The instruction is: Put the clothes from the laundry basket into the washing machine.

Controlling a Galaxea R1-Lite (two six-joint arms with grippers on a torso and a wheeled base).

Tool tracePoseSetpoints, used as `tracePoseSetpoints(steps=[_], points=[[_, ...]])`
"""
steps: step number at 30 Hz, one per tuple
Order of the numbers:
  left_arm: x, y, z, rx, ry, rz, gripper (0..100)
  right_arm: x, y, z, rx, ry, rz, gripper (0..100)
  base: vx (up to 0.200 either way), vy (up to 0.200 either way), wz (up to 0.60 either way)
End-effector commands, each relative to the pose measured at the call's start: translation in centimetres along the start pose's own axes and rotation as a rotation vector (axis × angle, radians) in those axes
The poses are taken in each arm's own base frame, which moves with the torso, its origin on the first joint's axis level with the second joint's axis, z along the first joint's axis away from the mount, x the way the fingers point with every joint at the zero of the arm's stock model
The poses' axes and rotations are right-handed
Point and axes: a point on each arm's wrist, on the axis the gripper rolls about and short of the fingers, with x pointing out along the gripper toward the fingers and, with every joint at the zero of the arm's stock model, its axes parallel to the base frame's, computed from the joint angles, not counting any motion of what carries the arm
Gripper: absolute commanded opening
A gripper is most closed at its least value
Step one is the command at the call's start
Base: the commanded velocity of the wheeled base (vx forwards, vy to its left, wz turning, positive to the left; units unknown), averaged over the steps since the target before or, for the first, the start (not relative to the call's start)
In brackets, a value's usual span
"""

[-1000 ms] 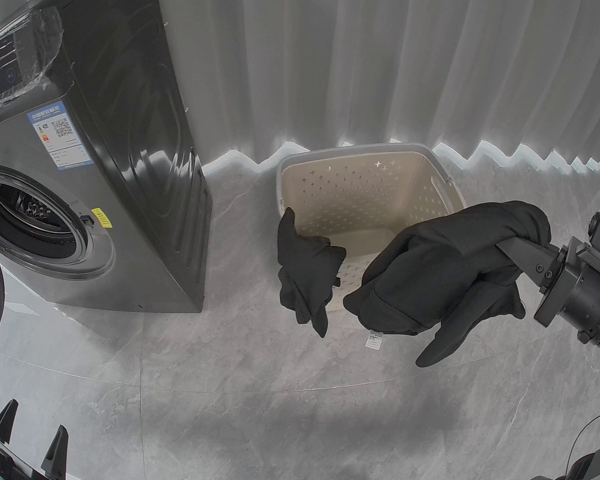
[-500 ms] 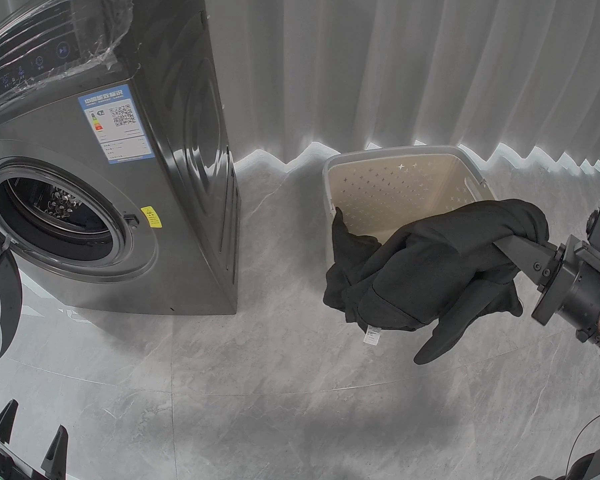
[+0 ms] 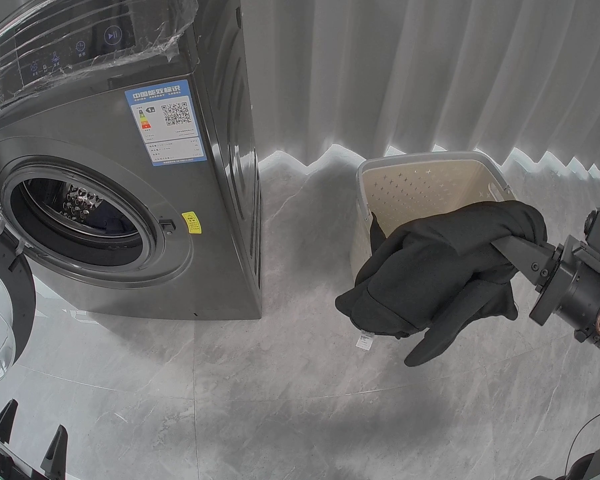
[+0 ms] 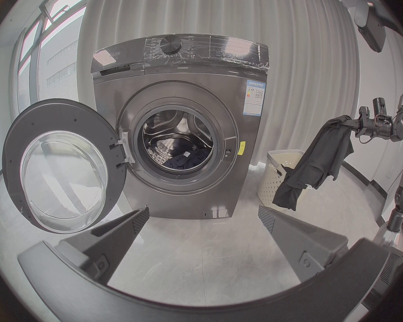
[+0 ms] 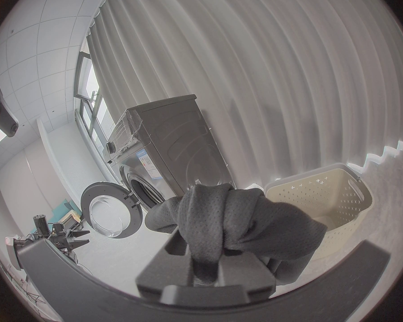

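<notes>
Item: 1 black garment (image 3: pixel 440 268), likely soft, light and limp. It hangs just before the basket (image 3: pixel 433 161), with the open washer (image 3: pixel 213 235) well to the basket's left.
Hold: right gripper (image 3: pixel 517 251), jaws pinching a bunched top fold. Loose ends dangle and may snag.
Spare: left gripper (image 4: pixel 201 211), jaws wide and empty.

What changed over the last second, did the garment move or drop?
The whole robot turned toward the washing machine, so it and the laundry basket sit further right in view; neither itself moved. The right tool stays shut on the dark garment, held up in front of the basket. The left tool stays open and low.
</notes>
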Motion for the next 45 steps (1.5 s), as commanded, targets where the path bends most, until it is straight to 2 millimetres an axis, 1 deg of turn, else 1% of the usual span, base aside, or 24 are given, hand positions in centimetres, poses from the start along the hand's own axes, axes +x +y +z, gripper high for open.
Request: tracePoseSetpoints(steps=[1,10,19,45], points=[[0.00,0.02,-0.49,0.000,0.000,0.000,100,0.02,-0.01,-0.09,0.000,0.004,0.000,0,-0.200,0.000,0.00],[0.00,0.02,-0.49,-0.002,0.000,0.000,100,0.02,-0.01,-0.09,0.000,0.004,0.000,0,-0.200,0.000,0.00],[0.00,0.02,-0.49,-0.002,0.000,0.000,100,0.01,-0.02,-0.13,0.000,0.006,0.001,0,0.000,0.000,0.00],[0.00,0.02,-0.49,-0.002,0.000,0.000,100,0.10,-0.04,-0.09,0.001,0.004,-0.003,0,0.000,0.200,0.00]])
